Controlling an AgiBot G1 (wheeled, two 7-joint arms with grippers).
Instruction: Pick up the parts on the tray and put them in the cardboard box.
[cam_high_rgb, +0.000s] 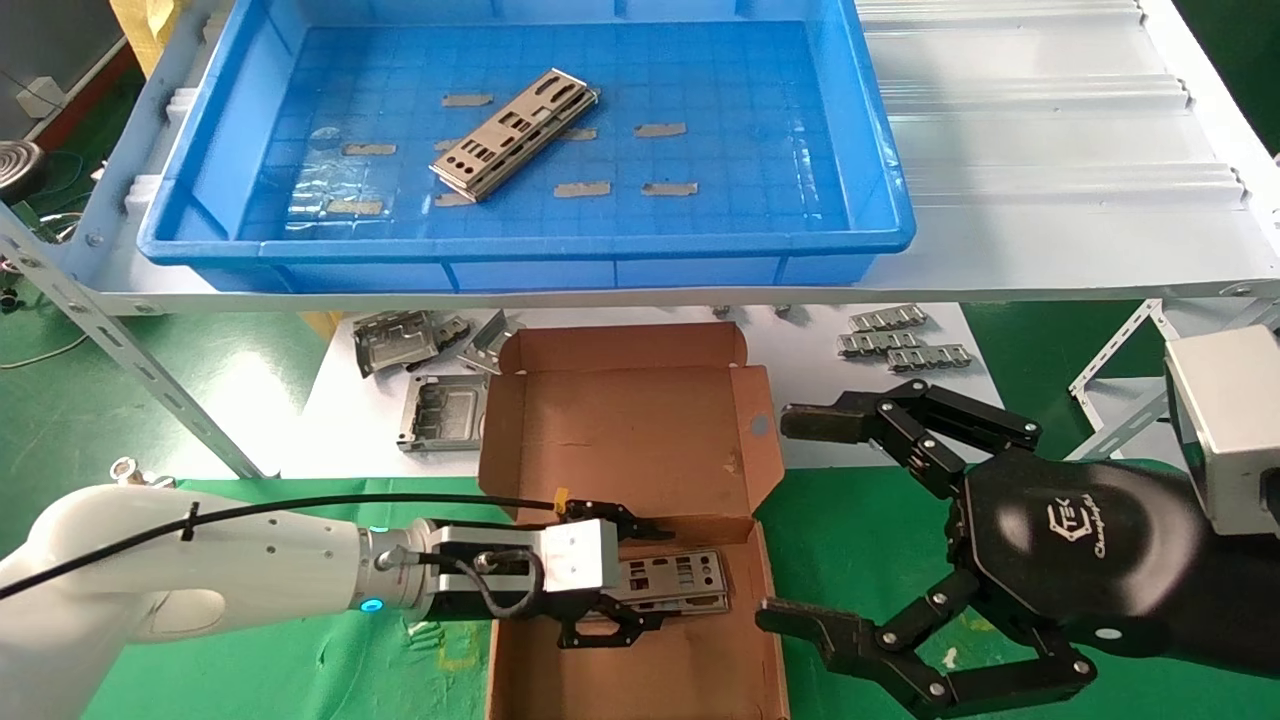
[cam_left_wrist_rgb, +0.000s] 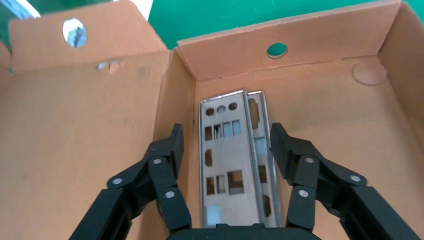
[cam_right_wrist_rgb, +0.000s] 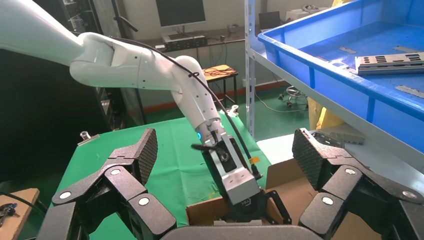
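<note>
Silver punched parts lie stacked at a slant in the middle of the blue tray on the upper shelf. Below it stands the cardboard box with its lid folded back. Two more parts lie overlapping on the box floor. My left gripper is inside the box, open, its fingers standing either side of those plates with a gap. My right gripper hangs open and empty just right of the box.
Grey bracket frames lie on the white sheet left of the box lid, and ridged metal strips to its right. A white corrugated sheet lies on the shelf right of the tray. Slanted shelf struts flank the box.
</note>
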